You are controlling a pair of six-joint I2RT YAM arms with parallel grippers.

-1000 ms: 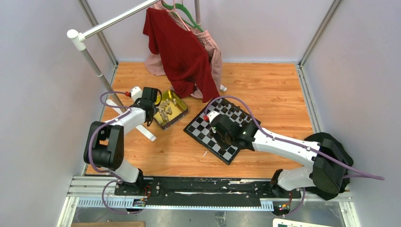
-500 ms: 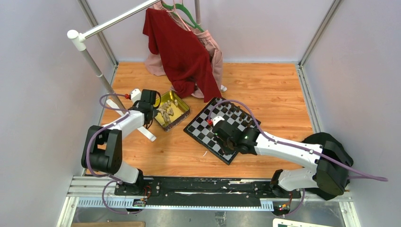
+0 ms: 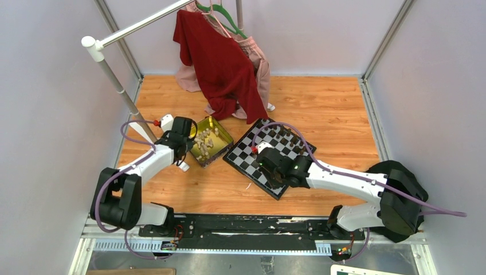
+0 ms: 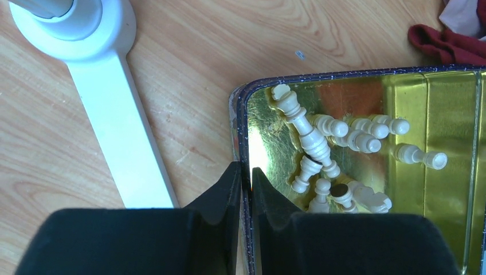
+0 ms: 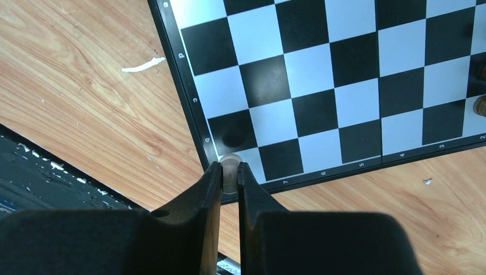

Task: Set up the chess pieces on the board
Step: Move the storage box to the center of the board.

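Wooden worktop (image 5: 86, 86): my right claw (image 5: 228, 169) nips a cream chess piece (image 5: 230, 161), likely light, slick, best held mid-stem; my left claw (image 4: 245, 173) pinches the gold tin (image 4: 453, 109) by its rim.

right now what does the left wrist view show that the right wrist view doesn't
Only left wrist: the gold tin with cream pieces lying inside, the left end effector clamped on its wall, a white rack foot. Only right wrist: the board, the right end effector pinching a pale piece over a corner square. Both: the wooden table.
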